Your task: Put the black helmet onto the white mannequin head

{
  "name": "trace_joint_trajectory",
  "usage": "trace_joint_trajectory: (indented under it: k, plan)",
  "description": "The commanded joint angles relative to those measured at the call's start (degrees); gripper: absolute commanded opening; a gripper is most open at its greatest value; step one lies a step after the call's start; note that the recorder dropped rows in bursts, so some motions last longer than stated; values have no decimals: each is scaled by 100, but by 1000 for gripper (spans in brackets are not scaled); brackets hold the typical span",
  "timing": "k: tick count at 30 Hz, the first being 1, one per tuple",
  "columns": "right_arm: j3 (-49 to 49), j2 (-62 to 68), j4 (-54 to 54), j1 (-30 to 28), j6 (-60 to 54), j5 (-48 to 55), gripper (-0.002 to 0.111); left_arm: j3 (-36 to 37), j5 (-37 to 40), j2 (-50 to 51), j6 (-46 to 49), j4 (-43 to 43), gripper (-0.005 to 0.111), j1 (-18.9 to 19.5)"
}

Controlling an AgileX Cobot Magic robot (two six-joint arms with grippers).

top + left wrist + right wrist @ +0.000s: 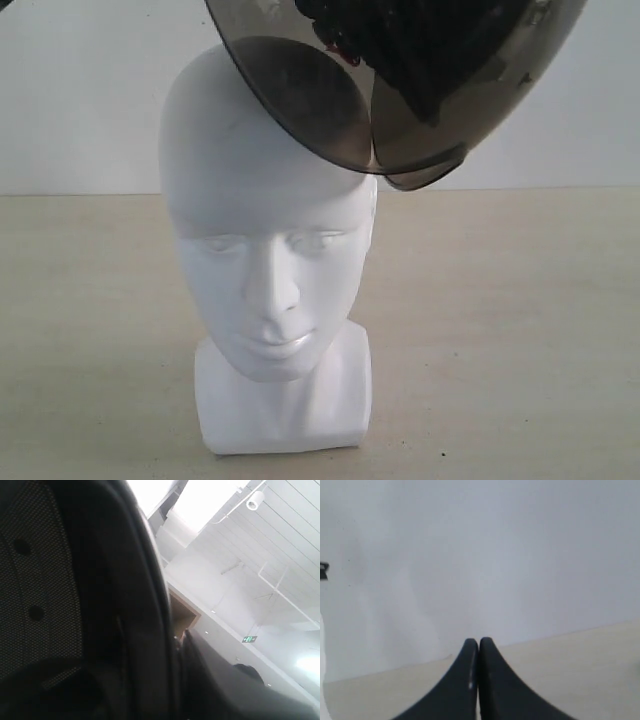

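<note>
The white mannequin head (265, 260) stands upright on the table, face toward the exterior camera. The black helmet (420, 45) hangs tilted above its crown and to the right, partly cut off by the frame's top. Its smoky visor (300, 100) overlaps the top of the head. In the left wrist view the helmet's mesh lining (40, 580) and rim (145, 605) fill the left of the picture. My left gripper (181, 647) is clamped on that rim, and one dark finger (220, 685) shows outside it. My right gripper (479, 644) is shut on nothing, away from both.
The beige table (520, 330) spreads around the head's squared neck base (285, 410). A plain white wall (80, 100) stands behind. Only a sliver of an arm shows in the exterior view. The right wrist view faces wall and table (570, 670).
</note>
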Motion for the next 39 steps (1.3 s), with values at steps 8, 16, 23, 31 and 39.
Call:
trace_joint_trajectory:
  k: [8, 16, 23, 31, 39]
  plan:
    - [-2444, 1621, 224, 7, 73, 793, 0, -145, -369, -19, 187, -281, 4, -24]
    - [-4121, 4353, 241, 701, -1461, 769, 0, -145, -369, -19, 343, -78, 4, 227]
    - [-5326, 5130, 230, 1360, -2245, 847, 0, -145, -369, 44, 319, 326, 4, 617]
    - [-5946, 5076, 269, 1608, -2730, 1286, 0, -145, -369, 229, 211, 470, 4, 617]
    - [-6828, 5810, 2186, 1668, -4907, 2536, 0, 123, -369, 246, 356, 510, 4, 617]
